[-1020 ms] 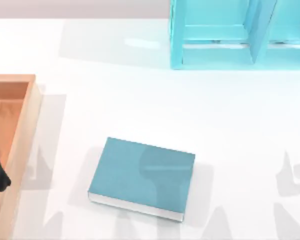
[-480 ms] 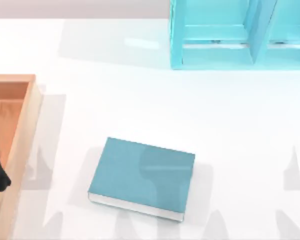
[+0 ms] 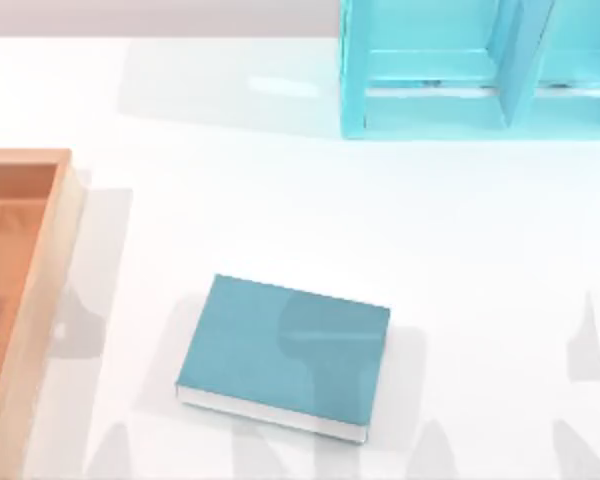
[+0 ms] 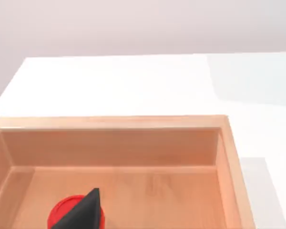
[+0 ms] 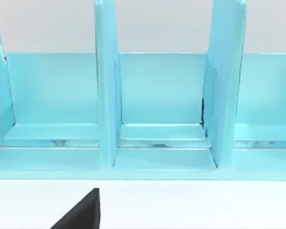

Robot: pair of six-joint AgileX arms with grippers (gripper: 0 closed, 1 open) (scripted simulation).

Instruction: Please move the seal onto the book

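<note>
Left gripper (image 4: 81,212) is hanging low over the shallow light-wood tray (image 3: 42,262) at the table's left edge; one black fingertip (image 4: 88,204) is crossing the glossy red round knob of the small seal (image 4: 62,212), which is sitting on the tray floor near the wall. Whether the fingers are spread or closed around it, I cannot tell.

The flat teal-blue hardcover book (image 3: 285,350) with white page edges is lying well apart from the tray, near the table's middle.

Right gripper (image 5: 83,210) is idling in front of the light cyan shelf unit (image 5: 157,114).

Risks as I am judging them:
- The rounded knob is looking slippery, so an off-centre pinch could squirt it sideways.
- The tray wall is standing between seal and book (a low carry could clip it).
- A tilted release could topple the seal off the cover.
</note>
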